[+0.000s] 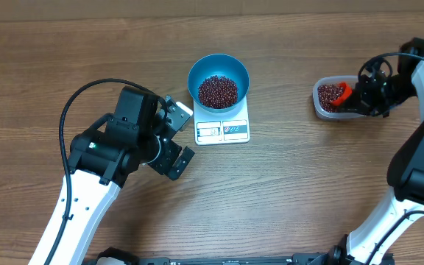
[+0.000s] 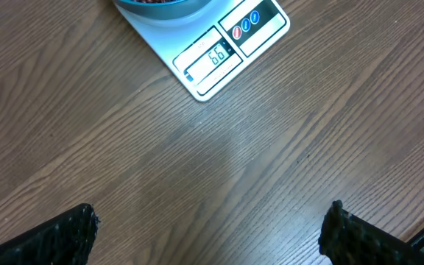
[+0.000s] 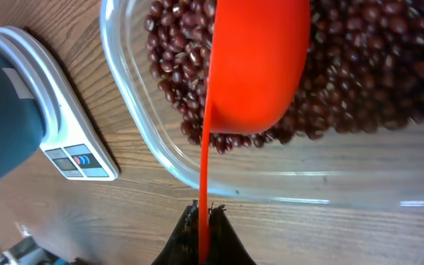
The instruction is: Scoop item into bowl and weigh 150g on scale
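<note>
The blue bowl (image 1: 218,81) stands on the white scale (image 1: 222,130) at mid-table with a heap of red-brown beans (image 1: 218,90) inside. More beans (image 3: 359,81) fill a clear plastic tub (image 1: 333,98) at the right. My right gripper (image 3: 204,210) is shut on the thin handle of an orange scoop (image 3: 252,62), whose head is tilted down into the tub's beans. My left gripper (image 2: 212,228) hovers open over bare wood just left of the scale (image 2: 227,51), with nothing between its fingers. The scale's display is lit.
The left arm (image 1: 116,147) lies over the table's left half and the right arm (image 1: 418,147) along the right edge. Bare wooden tabletop (image 1: 293,191) stretches in front of the scale.
</note>
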Robot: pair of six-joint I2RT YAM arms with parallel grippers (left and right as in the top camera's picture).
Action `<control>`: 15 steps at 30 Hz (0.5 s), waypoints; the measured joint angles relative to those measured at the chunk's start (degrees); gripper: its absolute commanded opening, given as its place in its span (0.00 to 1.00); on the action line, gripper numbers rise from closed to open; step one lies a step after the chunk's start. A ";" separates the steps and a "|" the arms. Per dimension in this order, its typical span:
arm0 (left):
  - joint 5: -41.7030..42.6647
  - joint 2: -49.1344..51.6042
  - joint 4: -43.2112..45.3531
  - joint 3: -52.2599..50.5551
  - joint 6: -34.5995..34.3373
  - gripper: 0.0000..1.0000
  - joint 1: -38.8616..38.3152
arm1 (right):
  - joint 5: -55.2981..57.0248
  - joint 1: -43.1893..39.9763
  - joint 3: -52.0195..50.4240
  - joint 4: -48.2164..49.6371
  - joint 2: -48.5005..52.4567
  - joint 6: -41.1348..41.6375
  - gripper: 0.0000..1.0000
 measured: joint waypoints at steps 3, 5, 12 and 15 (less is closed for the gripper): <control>-0.02 0.00 0.00 0.00 0.00 1.00 0.00 | -1.14 -1.09 0.00 -1.36 0.04 -1.03 0.04; 0.00 0.00 0.00 0.00 0.00 1.00 0.00 | -2.32 -1.81 0.00 -2.49 0.04 -2.16 0.04; 0.00 0.00 0.00 0.00 0.00 1.00 0.00 | -4.42 -5.01 0.00 -4.92 0.07 -4.17 0.04; -0.02 0.00 0.00 0.00 0.00 1.00 0.00 | -7.13 -6.95 0.00 -7.10 0.07 -6.75 0.04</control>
